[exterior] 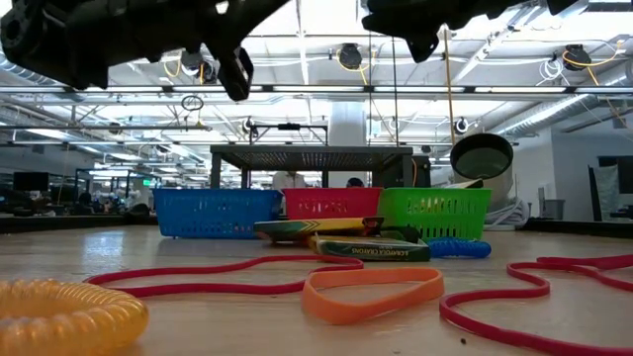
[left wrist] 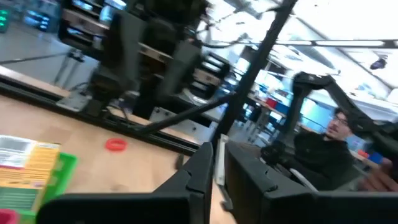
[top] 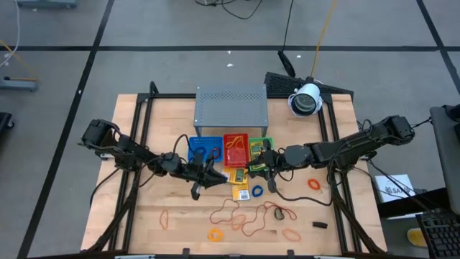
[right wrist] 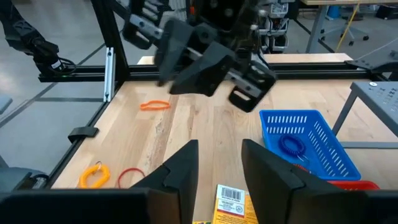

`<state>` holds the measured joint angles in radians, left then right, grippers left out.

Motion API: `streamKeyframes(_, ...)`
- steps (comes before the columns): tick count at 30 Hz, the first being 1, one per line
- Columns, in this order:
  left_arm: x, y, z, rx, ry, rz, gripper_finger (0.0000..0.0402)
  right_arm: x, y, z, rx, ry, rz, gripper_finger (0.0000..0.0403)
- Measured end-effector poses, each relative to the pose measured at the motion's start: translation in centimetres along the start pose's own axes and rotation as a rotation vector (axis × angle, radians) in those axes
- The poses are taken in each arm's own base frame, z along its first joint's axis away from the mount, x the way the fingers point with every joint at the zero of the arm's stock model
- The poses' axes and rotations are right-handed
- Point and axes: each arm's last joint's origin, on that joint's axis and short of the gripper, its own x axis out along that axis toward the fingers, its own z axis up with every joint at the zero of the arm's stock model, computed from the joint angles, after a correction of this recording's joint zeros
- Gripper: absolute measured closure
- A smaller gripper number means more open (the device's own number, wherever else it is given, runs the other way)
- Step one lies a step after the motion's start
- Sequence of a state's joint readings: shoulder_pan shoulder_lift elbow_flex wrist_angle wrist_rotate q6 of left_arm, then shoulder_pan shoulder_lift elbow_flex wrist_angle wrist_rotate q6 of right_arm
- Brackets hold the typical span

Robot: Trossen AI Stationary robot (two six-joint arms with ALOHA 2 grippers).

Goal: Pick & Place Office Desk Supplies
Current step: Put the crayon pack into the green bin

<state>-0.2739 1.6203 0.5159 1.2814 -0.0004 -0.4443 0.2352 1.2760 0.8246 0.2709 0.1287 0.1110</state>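
Supplies lie scattered across the lower half of the table (top: 144, 129) in the high view: red rubber bands (top: 248, 216) looped in the lower centre, an orange ring (top: 215, 234) below them, another orange ring (top: 314, 184) at right, and a small black piece (top: 320, 225) at lower right. Yellow-and-green packets (top: 239, 176) sit just below the three trays, blue tray (top: 194, 142), red tray (top: 235, 138) and green tray (top: 265, 140), which line up in front of the grey shelf (top: 231, 105), probably so sorted items drop straight in. A blue coil already rests in the blue tray.

Both arms meet at the picture's centre. The left gripper (top: 203, 180) hovers just below the blue tray with its fingers only a narrow slit apart, holding nothing. The right gripper (top: 264, 173) hangs beside the packets, below the green tray, fingers spread with a clear gap and empty, likely readying for a packet.

In the low view, one packet's side reads roughly "CRAYONS", upside down; a barcode label (right wrist: 230, 195) shows on the packet under the right gripper.
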Motion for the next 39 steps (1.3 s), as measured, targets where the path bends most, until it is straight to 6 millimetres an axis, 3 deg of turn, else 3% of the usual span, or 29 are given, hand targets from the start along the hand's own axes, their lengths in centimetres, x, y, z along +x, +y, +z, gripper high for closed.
streamKeyframes(6, 0.3, -1.8, -0.7, 0.069, 0.015, -0.006, 0.03, 0.0, 0.0, 0.0, -0.003, -0.001, 0.0, 0.0297)
streamKeyframes(15, 3.9, -5.9, -0.3, 0.175, 0.095, 0.063, 0.0191, -0.1, 0.8, -0.1, -0.082, 0.005, 0.083, 0.0298)
streamKeyframes(20, 5.1, -8.9, -0.3, 0.356, 0.188, 0.027, 0.0169, -0.8, 4.1, -0.5, -0.168, 0.004, 0.167, 0.0298)
streamKeyframes(27, 5.0, -10.9, -0.8, 0.472, 0.228, -0.001, 0.0167, -1.6, 10.8, -3.8, -0.271, 0.057, -0.041, 0.0298)
streamKeyframes(30, 4.9, -11.2, -0.9, 0.474, 0.232, -0.008, 0.0167, -0.9, 12.8, -5.1, -0.324, 0.077, -0.166, 0.0298)
streamKeyframes(33, 4.9, -11.2, -1.0, 0.474, 0.24, -0.007, 0.0167, 1.2, 14.2, -6.7, -0.376, 0.108, -0.251, 0.0298)
streamKeyframes(39, 4.8, -11.0, -1.3, 0.484, 0.276, -0.001, 0.0167, 5.5, 14.9, -10.2, -0.49, 0.183, -0.427, 0.0298)
